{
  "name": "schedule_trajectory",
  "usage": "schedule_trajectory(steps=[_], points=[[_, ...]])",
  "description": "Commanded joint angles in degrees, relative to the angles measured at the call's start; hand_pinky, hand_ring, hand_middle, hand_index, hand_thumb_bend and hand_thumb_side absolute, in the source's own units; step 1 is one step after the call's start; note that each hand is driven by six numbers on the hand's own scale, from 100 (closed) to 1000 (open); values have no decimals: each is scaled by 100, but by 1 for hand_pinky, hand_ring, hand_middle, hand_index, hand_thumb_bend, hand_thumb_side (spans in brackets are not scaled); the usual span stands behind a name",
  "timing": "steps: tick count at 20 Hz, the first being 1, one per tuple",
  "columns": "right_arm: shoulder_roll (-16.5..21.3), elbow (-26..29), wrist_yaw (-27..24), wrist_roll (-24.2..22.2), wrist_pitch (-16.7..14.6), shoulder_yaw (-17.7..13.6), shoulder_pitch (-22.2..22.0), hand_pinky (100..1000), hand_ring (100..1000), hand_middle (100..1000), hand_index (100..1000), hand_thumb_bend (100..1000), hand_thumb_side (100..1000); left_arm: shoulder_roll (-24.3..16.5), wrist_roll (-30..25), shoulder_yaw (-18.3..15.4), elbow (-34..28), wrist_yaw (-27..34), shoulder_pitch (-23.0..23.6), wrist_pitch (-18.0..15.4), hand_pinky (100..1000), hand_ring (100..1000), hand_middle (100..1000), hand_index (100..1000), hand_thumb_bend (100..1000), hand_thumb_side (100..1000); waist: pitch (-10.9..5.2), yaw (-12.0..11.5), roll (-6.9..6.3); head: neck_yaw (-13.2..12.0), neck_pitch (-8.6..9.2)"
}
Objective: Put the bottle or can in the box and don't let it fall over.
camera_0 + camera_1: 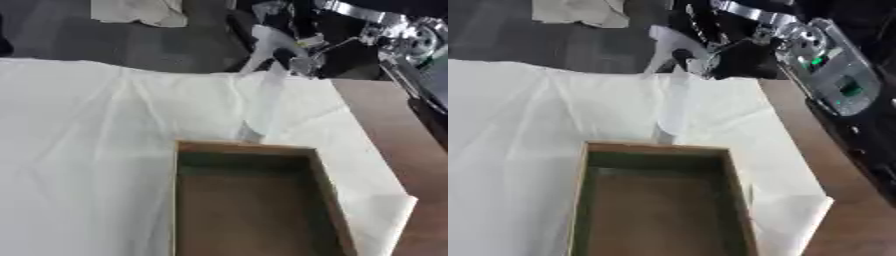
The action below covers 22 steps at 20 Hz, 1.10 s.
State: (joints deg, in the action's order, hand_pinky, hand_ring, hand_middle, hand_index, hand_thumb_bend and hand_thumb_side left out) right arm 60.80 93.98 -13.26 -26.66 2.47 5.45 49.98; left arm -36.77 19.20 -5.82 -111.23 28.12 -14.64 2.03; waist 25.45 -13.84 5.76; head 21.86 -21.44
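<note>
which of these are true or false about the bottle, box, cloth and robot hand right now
1. The box has nothing in it. True.
2. The bottle lies flat inside the box. False: it is above the cloth, beyond the box's far wall, roughly upright with a slight tilt.
3. The right robot hand is at the bottle's top. True, its fingers look curled round it.
4. The cloth covers the whole table. False: bare brown wood shows on the right.
5. The left robot hand rests in a lower corner. False: it shows in neither view.
</note>
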Motion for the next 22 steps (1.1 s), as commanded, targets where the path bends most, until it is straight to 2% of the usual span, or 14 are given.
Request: schedule_trajectory(steps=[1, 22], points=[[258, 105, -47, 63, -13, -115, 46, 616, 526, 501, 676, 100, 100, -75, -20, -45, -46, -10, -47, -1, 809, 846, 818, 806, 268, 1000, -110, -1, -36, 28, 67], [299, 215, 147, 66, -231, -142, -66, 610, 452, 412, 617, 100, 100, -42, -9, -80, -37, 4, -43, -25, 810, 844, 818, 803, 270, 1000, -108, -38, -11, 33, 163]])
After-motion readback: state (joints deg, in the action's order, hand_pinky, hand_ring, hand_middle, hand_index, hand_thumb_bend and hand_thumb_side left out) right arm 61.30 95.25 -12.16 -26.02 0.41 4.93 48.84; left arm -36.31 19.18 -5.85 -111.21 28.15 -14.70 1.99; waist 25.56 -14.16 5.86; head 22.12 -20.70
